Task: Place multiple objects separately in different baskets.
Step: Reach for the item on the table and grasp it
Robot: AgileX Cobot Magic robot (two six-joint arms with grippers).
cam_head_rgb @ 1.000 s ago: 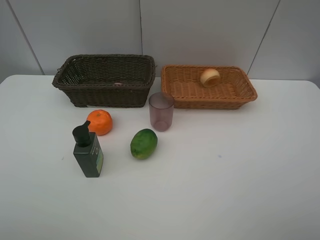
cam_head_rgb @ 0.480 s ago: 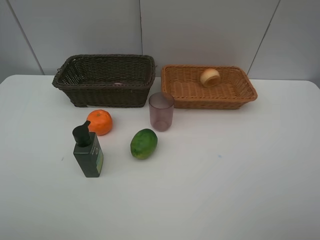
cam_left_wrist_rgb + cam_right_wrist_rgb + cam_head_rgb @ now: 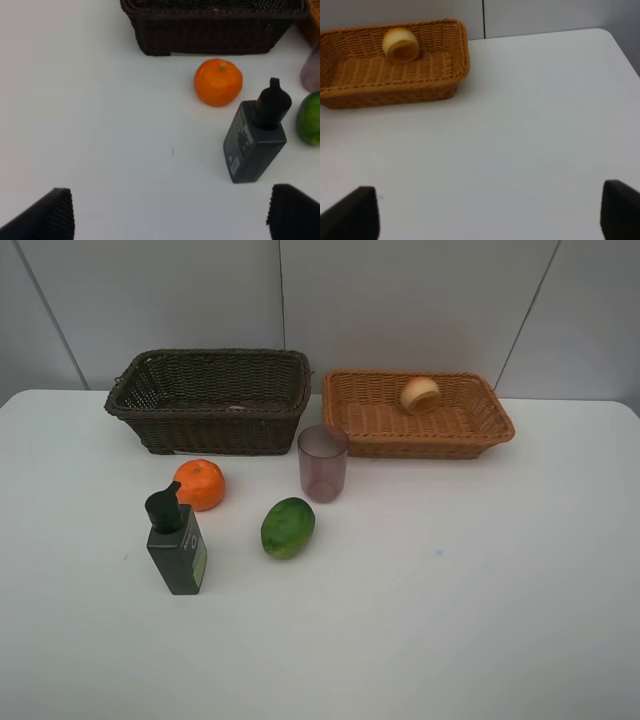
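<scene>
Fingertips (image 3: pixel 50 217) of my left gripper (image 3: pixel 172 215) are black and spread far apart. Nothing is between them, only the white table (image 3: pixel 100 125). My right gripper (image 3: pixel 485 210) is spread wide too and holds nothing.

Past my left fingers stands the pump bottle (image 3: pixel 255 140). It is dark green, flat-sided and upright, with a black pump on top and a small label on its side. Just beyond it sits the tangerine (image 3: pixel 218 82). It is bright orange and round, with a tiny green dot on top. It is near the bottle but does not touch it.

To the right of the bottle lies the green fruit (image 3: pixel 288 527). It is oval and smooth, and it lies on its side on the table. Behind that fruit stands the cup (image 3: pixel 323 462). It is see-through and pale purple, upright, with its mouth open to the top. It is just in front of the gap between the two baskets.

The dark brown basket (image 3: pixel 220 430) is at the back on the left. It is woven and has tall sides. A small pink bit (image 3: pixel 237 408) shows inside it, too small for me to tell what it is.

The light orange basket (image 3: pixel 455 60) is at the back on the right, well past my right fingers. It is woven and low. The peach (image 3: pixel 401 44) lies inside it near the back wall. It looks pale yellow and round, with a darker ring on its face.
</scene>
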